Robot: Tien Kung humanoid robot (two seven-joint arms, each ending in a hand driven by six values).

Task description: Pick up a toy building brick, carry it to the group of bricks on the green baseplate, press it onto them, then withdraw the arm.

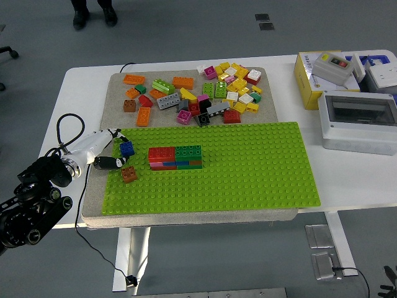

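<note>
Early in the task, by the look of it.

White surface first, carrying a grey mat, on that the green baseplate, wide and mostly bare. Left of its centre, the group of bricks — red and green on top, a blue strip below.

Left hand reaching in at the baseplate's left edge, fingers loosely extended, holding the blue brick between them, brown brick just below. Grasp done; carry, press and withdrawal all seemingly left to do.

Loose pile of bricks on the mat beyond the baseplate — untouched. No container holding any bricks; boxes at right closed, contents hidden.
</note>
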